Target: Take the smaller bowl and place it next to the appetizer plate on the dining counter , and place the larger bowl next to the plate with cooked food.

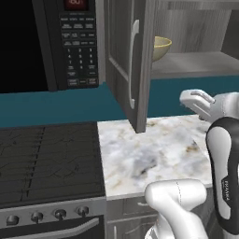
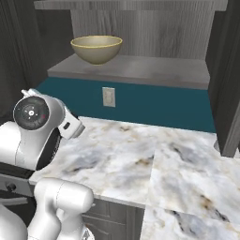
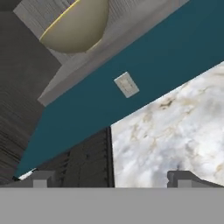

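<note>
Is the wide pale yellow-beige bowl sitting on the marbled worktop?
No. The wide pale yellow-beige bowl stands on the grey wooden cabinet shelf, above the teal wall and the marbled worktop.

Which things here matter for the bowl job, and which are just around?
Job:
- larger bowl, on the open cabinet shelf
- gripper, open, holding nothing

Just around:
- microwave
- stove
- cabinet door, swung open
- wall outlet
- marbled worktop

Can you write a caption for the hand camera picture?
Open gripper looks up at the larger bowl on the cabinet shelf.
</note>
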Controlling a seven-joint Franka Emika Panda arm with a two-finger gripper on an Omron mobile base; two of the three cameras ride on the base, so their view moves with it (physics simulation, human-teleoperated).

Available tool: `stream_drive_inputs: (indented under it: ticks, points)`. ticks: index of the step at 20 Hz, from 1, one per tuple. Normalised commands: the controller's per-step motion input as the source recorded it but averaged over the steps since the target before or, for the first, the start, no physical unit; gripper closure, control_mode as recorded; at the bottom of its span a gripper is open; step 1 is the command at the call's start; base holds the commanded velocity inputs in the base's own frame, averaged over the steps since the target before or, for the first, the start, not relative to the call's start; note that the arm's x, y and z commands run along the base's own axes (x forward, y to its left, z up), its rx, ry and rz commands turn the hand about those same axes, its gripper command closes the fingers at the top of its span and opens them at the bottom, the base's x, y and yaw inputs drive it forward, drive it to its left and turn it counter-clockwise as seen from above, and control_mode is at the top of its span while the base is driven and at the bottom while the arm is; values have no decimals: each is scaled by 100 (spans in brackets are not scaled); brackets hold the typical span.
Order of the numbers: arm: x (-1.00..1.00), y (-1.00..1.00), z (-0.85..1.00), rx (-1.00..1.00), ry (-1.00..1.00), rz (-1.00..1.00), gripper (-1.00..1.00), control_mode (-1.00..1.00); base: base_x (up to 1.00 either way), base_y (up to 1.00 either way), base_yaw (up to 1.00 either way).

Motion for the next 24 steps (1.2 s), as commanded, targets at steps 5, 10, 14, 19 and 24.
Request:
stream_drive_inputs:
  ticks: [5,10,14,19,24]
  points:
    - [-18,-38,100,12,-6,-15,-100,-100,0,0,0]
    - [-1,-29,94,14,0,-6,-100,-100,0,0,0]
    - [21,-9,26,33,3,-1,-100,-100,0,0,0]
    - [42,-2,0,26,-2,-1,-100,-100,0,0,0]
    - [44,4,0,0,-14,-4,-100,-100,0,0,0]
